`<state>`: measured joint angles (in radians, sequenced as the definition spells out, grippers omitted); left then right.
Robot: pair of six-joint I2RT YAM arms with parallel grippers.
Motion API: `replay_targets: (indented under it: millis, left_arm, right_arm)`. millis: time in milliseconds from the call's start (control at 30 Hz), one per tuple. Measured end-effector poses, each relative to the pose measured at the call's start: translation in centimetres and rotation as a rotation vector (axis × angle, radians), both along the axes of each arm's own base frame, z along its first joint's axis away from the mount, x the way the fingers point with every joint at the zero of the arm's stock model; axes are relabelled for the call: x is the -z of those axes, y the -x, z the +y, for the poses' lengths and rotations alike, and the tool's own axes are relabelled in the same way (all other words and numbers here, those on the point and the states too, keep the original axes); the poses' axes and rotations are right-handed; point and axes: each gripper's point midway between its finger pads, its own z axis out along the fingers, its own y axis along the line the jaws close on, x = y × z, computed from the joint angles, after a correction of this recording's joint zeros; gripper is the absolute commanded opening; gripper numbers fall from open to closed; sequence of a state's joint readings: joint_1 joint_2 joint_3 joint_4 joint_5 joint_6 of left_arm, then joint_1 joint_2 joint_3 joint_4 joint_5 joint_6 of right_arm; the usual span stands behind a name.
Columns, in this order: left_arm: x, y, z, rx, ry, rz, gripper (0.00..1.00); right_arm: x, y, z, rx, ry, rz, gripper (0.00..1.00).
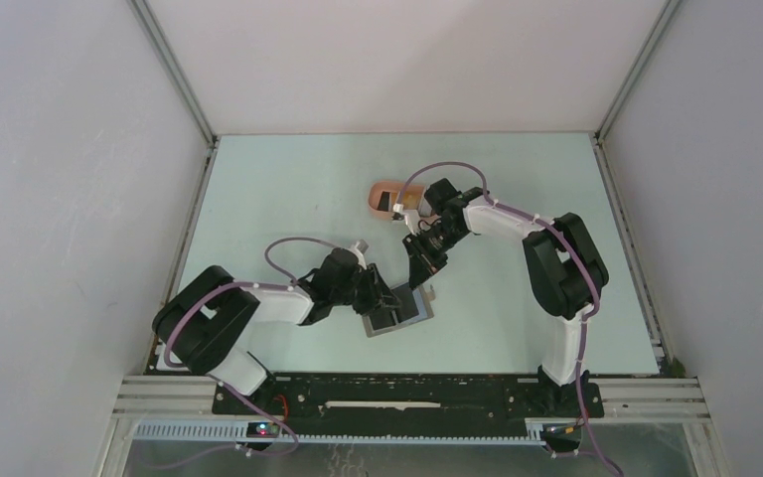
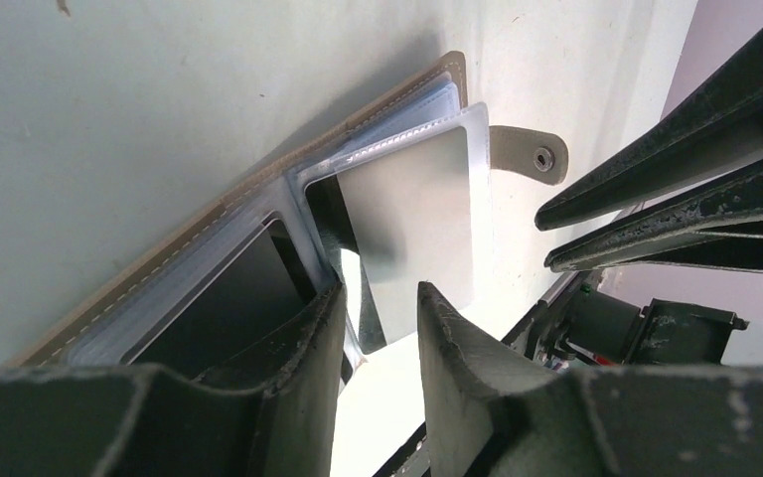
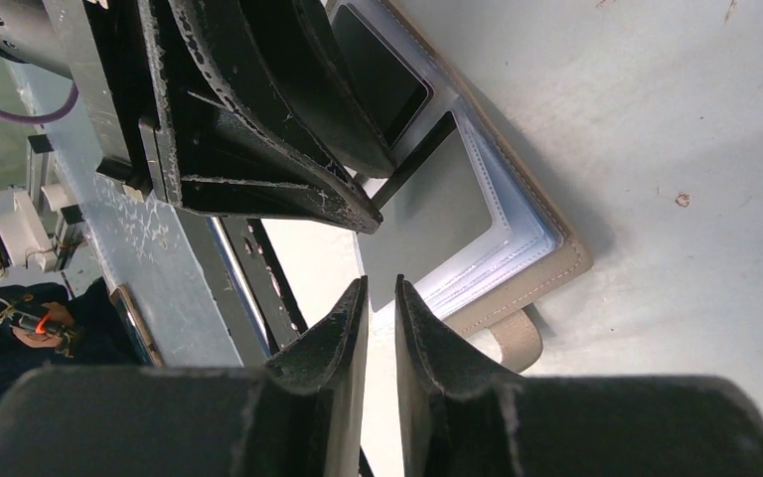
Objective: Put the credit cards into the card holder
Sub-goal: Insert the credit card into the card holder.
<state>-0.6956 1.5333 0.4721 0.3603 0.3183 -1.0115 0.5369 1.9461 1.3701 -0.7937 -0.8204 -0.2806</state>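
The table (image 1: 288, 199) in front of me is a flat, pale green sheet with a few small brown specks (image 3: 683, 199) on it. Just below the middle of the top view, the card holder (image 1: 404, 318) lies opened on it. Its tan cover is down and its clear sleeves are up, and its snap strap (image 2: 517, 149) rests on the surface. Above centre sits a salmon-pink oval tray (image 1: 372, 195), well apart from the card holder. I cannot make out what it carries.
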Motion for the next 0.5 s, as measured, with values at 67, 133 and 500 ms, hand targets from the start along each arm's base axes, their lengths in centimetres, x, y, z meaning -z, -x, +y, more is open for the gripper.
replay_targets:
  millis: [67, 133, 500]
  left_arm:
    - [0.05, -0.06, -0.11, 0.001, -0.002, 0.001, 0.38]
    - [0.04, -0.12, -0.19, 0.001, -0.002, 0.001, 0.38]
    - [-0.2, 0.16, -0.76, 0.017, 0.006, -0.01, 0.39]
  right_arm:
    - [0.0, -0.02, -0.02, 0.001, 0.0, 0.0, 0.24]
    - [0.0, -0.09, -0.08, 0.003, 0.0, 0.0, 0.24]
    - [0.0, -0.51, -0.44, 0.018, 0.0, 0.0, 0.24]
